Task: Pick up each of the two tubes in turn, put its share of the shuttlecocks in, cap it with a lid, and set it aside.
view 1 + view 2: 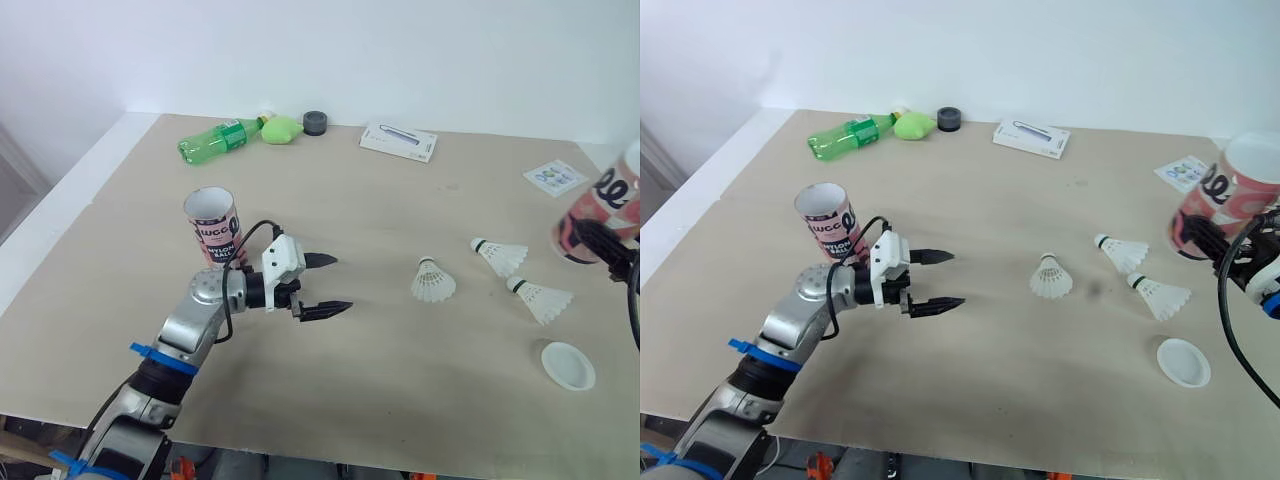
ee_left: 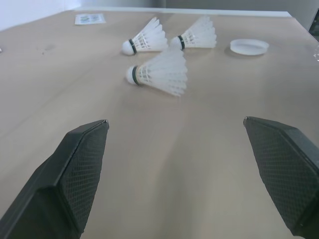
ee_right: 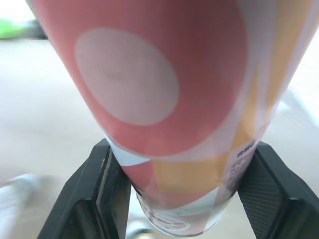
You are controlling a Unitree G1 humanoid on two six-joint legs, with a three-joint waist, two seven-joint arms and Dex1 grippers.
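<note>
the left gripper (image 1: 342, 283) hovers low over the bare middle of the table (image 1: 380, 200), its two black fingers spread wide with nothing between them. in the left wrist view it looks straight at the first shuttlecock (image 2: 159, 73), which lies on its side well ahead of the fingertips. a second shuttlecock (image 1: 500, 256) and a third shuttlecock (image 1: 541, 299) lie further to the right, close together but apart, corks pointing left and skirts to the right. a white round lid (image 1: 567, 365) rests flat near the table's front edge, just beyond the third shuttlecock on the robot's side.

the right gripper (image 3: 182, 164) is clamped around the lower part of the pink tube (image 1: 1230, 195) at the right edge of the table; the right wrist view shows a finger pressed against each side of it. the tube leans, lidded end up, and i cannot tell whether its base touches the table. the other tube (image 1: 213, 228) stands upright and open just behind the left arm's wrist.

along the back edge sit a green bottle (image 1: 218, 138) on its side, a green lump (image 1: 282, 129), a small dark round thing (image 1: 316, 122), possibly a cap, a white box (image 1: 398, 140) and a printed card (image 1: 556, 177).
</note>
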